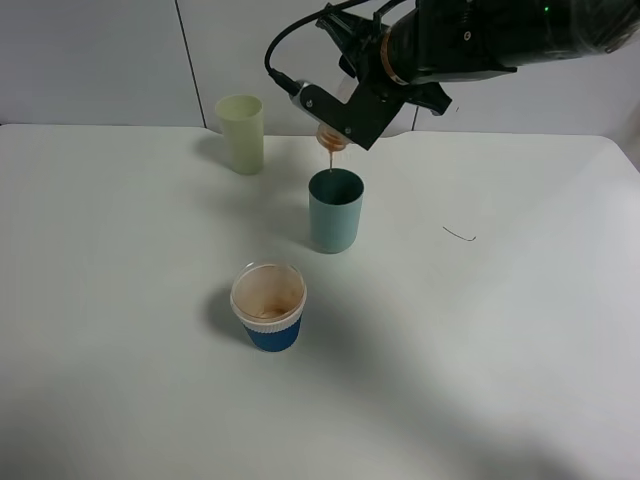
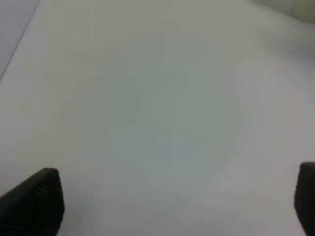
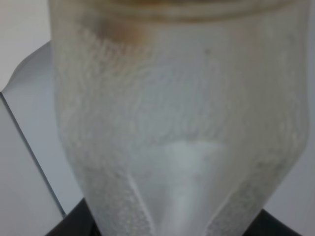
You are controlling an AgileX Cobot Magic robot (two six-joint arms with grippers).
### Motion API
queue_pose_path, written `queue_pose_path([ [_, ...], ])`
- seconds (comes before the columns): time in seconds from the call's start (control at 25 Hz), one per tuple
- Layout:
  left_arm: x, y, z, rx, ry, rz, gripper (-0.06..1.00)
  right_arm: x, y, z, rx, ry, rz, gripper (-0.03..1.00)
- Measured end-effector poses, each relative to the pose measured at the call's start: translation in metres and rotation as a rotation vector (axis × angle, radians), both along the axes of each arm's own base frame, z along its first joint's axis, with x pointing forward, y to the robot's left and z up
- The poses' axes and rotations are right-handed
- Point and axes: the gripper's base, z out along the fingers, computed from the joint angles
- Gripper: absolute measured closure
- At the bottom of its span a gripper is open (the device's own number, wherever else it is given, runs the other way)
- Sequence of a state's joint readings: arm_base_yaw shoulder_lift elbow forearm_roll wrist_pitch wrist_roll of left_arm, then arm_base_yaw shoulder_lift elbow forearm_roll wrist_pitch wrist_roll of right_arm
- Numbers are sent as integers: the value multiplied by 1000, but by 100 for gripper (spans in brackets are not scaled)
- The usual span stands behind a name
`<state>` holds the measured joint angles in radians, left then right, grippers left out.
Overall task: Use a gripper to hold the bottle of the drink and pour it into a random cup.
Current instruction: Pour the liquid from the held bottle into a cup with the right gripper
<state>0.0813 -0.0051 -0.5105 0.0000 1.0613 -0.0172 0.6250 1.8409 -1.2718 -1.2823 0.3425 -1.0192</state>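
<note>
Above the desk's middle, toward its far edge, the right pincer is clamped on the bottle. The bottle is tipped mouth-down, and a thin brownish stream falls into the teal cup standing upright just beneath. Off toward the far left corner stands a pale yellow-green cup. A blue-sleeved paper cup sits closer to the near edge. The left pincer hangs over bare desk with its fingers wide apart, holding nothing.
</note>
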Motion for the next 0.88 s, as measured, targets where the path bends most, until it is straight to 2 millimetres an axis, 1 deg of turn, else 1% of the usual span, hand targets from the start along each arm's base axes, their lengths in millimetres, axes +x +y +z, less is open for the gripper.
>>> queue_pose_path([
  [0.88, 0, 0, 0, 0, 0, 0, 1, -1, 5, 2, -67, -46, 95, 60],
])
